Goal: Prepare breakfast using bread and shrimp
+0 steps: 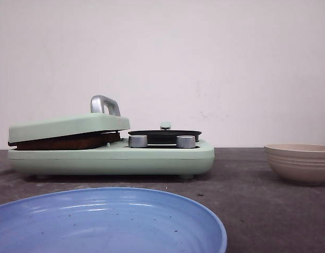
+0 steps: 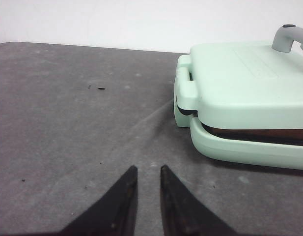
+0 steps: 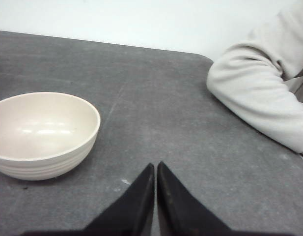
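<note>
A mint-green breakfast maker [image 1: 115,157] stands on the grey table with its lid [image 1: 67,126] lowered. In the slit under the lid shows a brown strip, the machine's cooking plate, also visible in the left wrist view. The shrimp is out of view. My left gripper [image 2: 149,169] hovers over bare table beside the machine's corner, slightly open and holding nothing. My right gripper [image 3: 155,165] is shut and holds nothing, near a beige bowl [image 3: 43,164]. Neither gripper shows in the front view.
A blue plate [image 1: 109,221] lies at the table's front edge. The beige bowl [image 1: 299,166] stands at the right. A small black pan [image 1: 165,135] sits on the machine's right half behind two metal knobs [image 1: 138,140]. A person's sleeve [image 3: 259,93] rests on the table's far corner.
</note>
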